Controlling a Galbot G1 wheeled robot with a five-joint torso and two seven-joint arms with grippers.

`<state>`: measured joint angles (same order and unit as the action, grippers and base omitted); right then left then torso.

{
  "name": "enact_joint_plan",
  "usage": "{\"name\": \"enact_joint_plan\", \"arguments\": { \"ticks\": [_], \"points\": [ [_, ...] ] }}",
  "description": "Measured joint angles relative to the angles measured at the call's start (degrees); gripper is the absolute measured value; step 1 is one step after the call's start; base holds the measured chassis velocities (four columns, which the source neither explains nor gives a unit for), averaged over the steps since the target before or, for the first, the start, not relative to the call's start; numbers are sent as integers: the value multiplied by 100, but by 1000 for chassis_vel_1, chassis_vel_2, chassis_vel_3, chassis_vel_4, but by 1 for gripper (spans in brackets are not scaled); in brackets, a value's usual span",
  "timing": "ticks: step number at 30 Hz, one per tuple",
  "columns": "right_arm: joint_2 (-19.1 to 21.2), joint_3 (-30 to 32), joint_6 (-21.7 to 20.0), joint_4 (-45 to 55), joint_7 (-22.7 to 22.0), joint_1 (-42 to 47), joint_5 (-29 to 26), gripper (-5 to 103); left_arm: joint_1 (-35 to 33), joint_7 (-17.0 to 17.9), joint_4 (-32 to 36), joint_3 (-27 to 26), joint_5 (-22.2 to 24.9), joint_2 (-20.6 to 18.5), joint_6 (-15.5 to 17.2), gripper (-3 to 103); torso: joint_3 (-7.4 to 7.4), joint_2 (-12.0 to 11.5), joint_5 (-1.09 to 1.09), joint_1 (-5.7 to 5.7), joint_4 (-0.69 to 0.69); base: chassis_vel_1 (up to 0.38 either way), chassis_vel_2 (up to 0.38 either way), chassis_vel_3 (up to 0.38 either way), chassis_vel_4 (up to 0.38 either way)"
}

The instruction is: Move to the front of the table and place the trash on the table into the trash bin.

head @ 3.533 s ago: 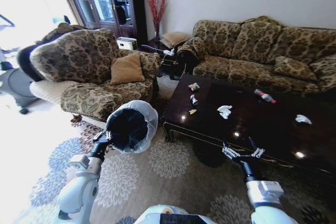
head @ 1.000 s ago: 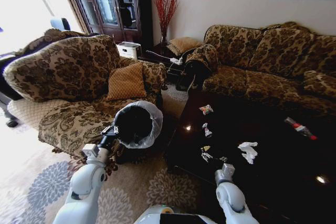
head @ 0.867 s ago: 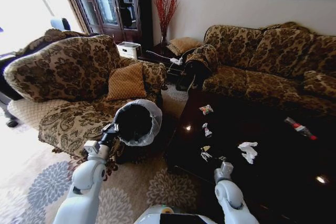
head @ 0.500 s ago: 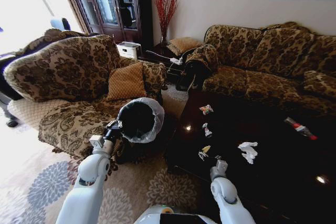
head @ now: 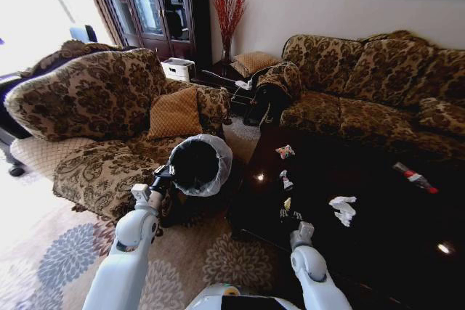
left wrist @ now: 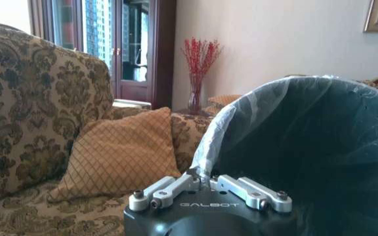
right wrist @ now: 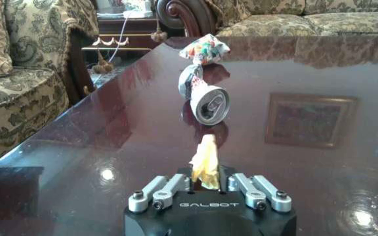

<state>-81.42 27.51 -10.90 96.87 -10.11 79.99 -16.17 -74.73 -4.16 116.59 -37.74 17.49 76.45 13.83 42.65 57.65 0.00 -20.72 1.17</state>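
Trash bin rim pinched by left gripper; right gripper is closing on a yellow scrap on the table.

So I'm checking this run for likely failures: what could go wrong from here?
The right tool is closing on only the lower end of the thin yellow scrap, so it may slip out on the way to the trash bin. The left tool holds that bin by its rim and loose liner, which might slide. A crushed can lies just beyond the scrap on the table; the arm could knock it rolling.
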Motion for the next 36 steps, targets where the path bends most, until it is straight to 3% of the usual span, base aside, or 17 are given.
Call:
{"name": "enact_joint_plan", "arguments": {
  "ticks": [4, 5, 6, 14, 17, 19, 20, 23, 24, 27, 33, 36],
  "points": [
    [8, 25, 4, 6, 8, 7, -1, 14, 5, 0, 2, 20, -6, -1, 2, 2, 0, 0, 1, 0, 0, 0, 0, 0, 0],
    [13, 32, 5, 20, 11, 17, -4, 4, 6, 0, 6, 35, -8, -4, 4, 2, 0, 0, 2, 0, 1, 0, 0, 0, 0],
    [17, 42, 4, 45, 13, 30, -7, 2, 8, -1, 8, 49, -9, -6, 5, 2, 0, 0, 3, 0, 1, 0, 0, 0, 0],
    [202, 126, 266, 458, -3, 151, 273, 0, 164, 8, -77, 284, -10, -182, 84, 2, 1, 0, 2, 0, 1, 0, 0, 0, 0],
    [401, 182, 435, 758, 68, 194, 498, 0, 321, 67, -136, 474, 25, -304, 152, 2, 1, -1, 0, 0, 0, 0, 0, 0, 0],
    [782, 281, 420, 1355, 82, 175, 385, 0, 638, 139, -248, 704, 155, -511, 288, 2, 1, 0, 1, 0, 0, 0, 0, 0, 0],
    [782, 281, 420, 1355, 82, 175, 385, 0, 638, 139, -248, 704, 155, -511, 288, 2, 1, 0, 1, 0, 0, 0, 0, 0, 0],
    [1460, 430, 179, 2201, 97, -14, -270, 0, 1305, 241, -403, 1080, 685, -873, 641, 2, 1, -1, 0, 0, 1, 0, 0, 0, 0],
    [1460, 430, 179, 2201, 97, -14, -270, 0, 1305, 241, -403, 1080, 685, -873, 641, 2, 1, -1, 0, 0, 1, 0, 0, 0, 0],
    [1986, 480, -81, 2902, 114, -277, -1038, 0, 1944, 285, -604, 1467, 1083, -1117, 986, 2, 1, -1, 1, -1, 0, 0, 0, 0, 0],
    [2457, 392, -327, 3783, 99, -526, -1996, 0, 2677, 396, -1002, 2186, 1655, -1382, 1384, 2, 2, -1, 0, -1, 1, 0, 0, 0, 0],
    [2663, 191, -514, 4253, 221, -538, -2560, 0, 3313, 551, -1301, 2922, 2014, -1463, 1665, 2, 1, -1, 0, -1, 0, 0, 0, 0, 0]
  ]
}}
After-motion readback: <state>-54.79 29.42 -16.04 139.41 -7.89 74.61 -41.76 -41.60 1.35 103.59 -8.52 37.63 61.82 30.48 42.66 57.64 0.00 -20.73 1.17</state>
